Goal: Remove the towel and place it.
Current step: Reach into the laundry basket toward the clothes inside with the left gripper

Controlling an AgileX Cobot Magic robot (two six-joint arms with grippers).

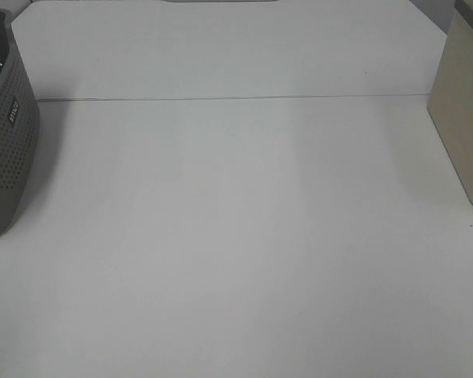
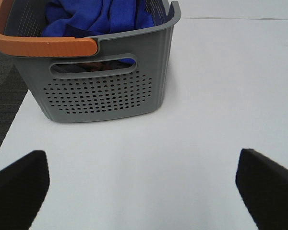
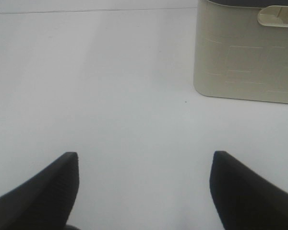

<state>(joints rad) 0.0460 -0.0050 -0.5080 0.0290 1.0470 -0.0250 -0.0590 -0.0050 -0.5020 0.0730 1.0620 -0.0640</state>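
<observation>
At the table's [image 1: 236, 236] left edge, the towel [image 2: 101, 17] lies bunched in the grey basket [image 2: 105, 96].
Nothing done yet: left claw [image 2: 144, 191] and right claw [image 3: 146, 191] are wide, empty.

The towel [image 2: 98, 17] is bright blue and looks soft and fluffy. It is not laid flat. It is scrunched up in a heap with lots of folds and bumps. It sits inside the grey basket [image 2: 103, 98], piled up behind the orange handle [image 2: 43, 45]. A little bit of blue peeks through the hand hole [image 2: 93, 68] in the basket wall. From the high camera only a tiny strip of blue shows, inside the basket at the far left edge of the white table [image 1: 236, 236]
</observation>
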